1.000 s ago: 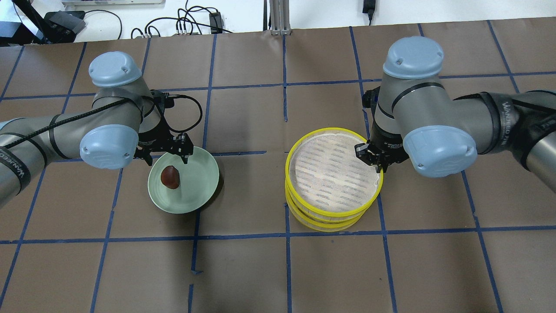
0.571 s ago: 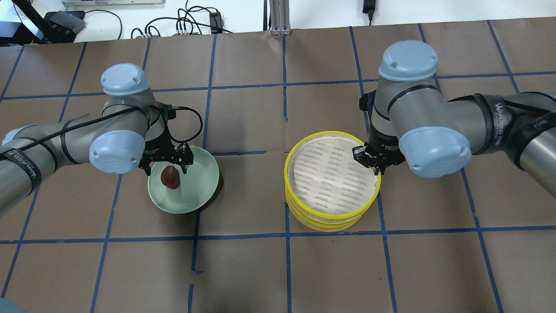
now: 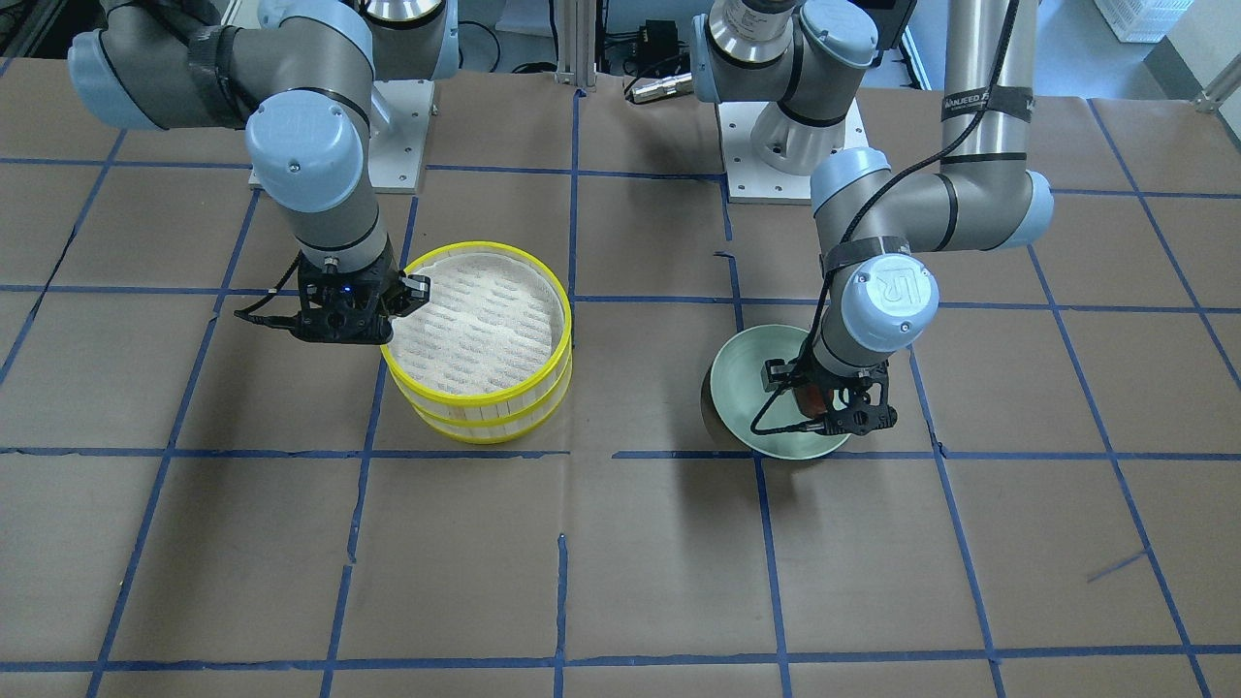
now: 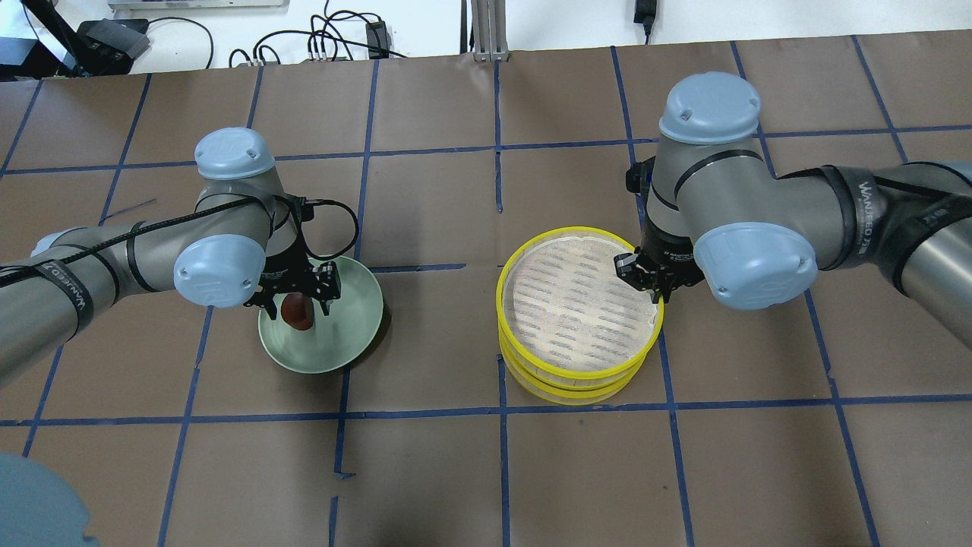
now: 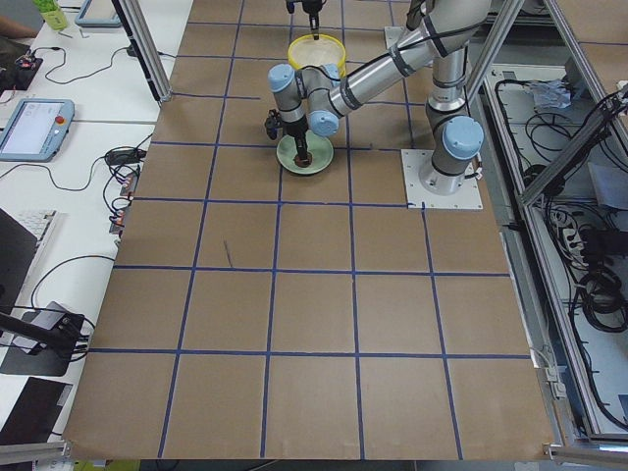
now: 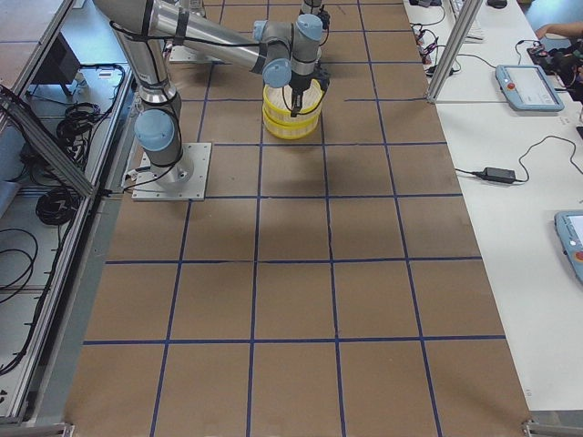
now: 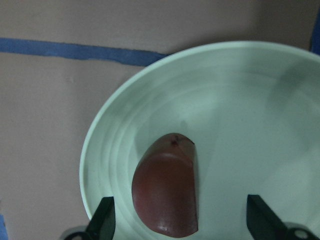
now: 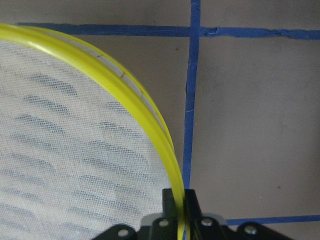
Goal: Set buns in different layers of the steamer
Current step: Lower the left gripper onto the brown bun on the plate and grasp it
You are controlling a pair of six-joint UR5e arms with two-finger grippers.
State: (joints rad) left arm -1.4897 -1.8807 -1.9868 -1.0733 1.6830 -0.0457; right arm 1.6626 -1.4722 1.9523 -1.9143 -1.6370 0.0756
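**Left gripper** [image 4: 298, 304]: within the last second it has come down toward the dark reddish-brown oval bun [image 7: 167, 192] in the pale green round plate. Its jaws stand released, one finger on either side of the bun, neither touching it. The bun lies in the plate on the brown papered table [image 4: 456, 471], well apart from the round yellow-rimmed two-tier steamer [image 4: 569, 384], on the steamer's left-arm side.

**Right gripper** [image 4: 653, 287]: clenched on the yellow rim of the steamer's top layer [image 8: 135, 95], at the edge away from the plate. Its position is all but unchanged. That layer's white liner is bare.

**White bun:** not seen in any view.

**Assessment:** the pick of the brown bun is set up but not made. Closing on it looks like the next step, and the top layer appears ready to receive it.
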